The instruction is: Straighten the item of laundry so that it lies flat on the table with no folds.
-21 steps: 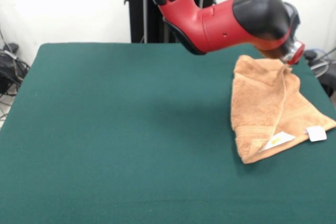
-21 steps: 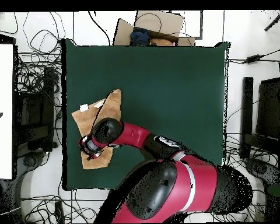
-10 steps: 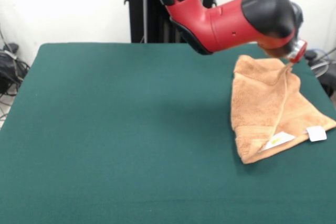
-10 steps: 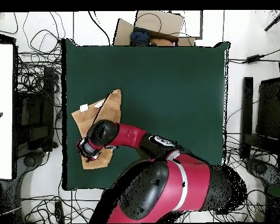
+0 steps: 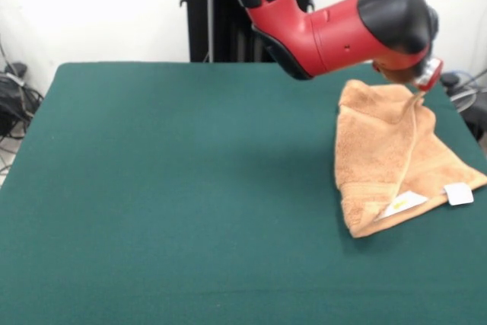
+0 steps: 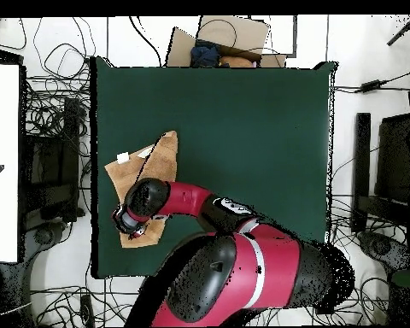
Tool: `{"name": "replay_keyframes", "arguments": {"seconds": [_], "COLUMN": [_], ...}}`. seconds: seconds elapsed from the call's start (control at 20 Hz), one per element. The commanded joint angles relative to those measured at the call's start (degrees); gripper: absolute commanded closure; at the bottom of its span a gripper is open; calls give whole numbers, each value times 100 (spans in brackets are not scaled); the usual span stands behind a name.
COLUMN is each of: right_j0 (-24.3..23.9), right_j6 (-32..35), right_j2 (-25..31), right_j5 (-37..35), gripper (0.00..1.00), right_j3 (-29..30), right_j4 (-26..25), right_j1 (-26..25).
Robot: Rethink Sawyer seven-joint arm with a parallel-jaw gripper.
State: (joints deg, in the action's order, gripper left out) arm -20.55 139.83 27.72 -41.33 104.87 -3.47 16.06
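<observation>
The item of laundry, an orange-tan towel (image 5: 384, 150), lies folded near the right edge of the dark green table (image 5: 183, 188). A raised ridge runs along it from the white label (image 5: 403, 204) up to its far corner. A small white tag (image 5: 459, 193) sticks out at its near right edge. My gripper (image 5: 421, 89) is at that far corner, mostly hidden under the red and black wrist. In the overhead view the wrist covers the middle of the towel (image 6: 155, 161), which lies near the left edge of the table (image 6: 243, 128).
The towel's right corner nearly reaches the table edge (image 5: 479, 159). Off the table stand a black post (image 5: 199, 13), a cardboard box (image 6: 230, 38) past the far edge, a white panel (image 6: 2, 162) at the left, and several cables (image 6: 59, 111) on the floor.
The arm's wrist and forearm have shifted slightly up and to the right in the front view. The towel keeps the same shape and place.
</observation>
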Motion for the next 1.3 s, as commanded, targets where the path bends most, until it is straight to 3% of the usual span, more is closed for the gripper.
{"name": "replay_keyframes", "arguments": {"seconds": [0.05,0.4,1.3], "right_j0": [169,156,87], "right_j6": [54,250,373], "right_j2": [-457,-386,-247], "right_j5": [661,913,698], "gripper": [0,0,0], "right_j3": [-683,-557,-374], "right_j4": [-417,-400,-79], "right_j1": [12,41,197]}}
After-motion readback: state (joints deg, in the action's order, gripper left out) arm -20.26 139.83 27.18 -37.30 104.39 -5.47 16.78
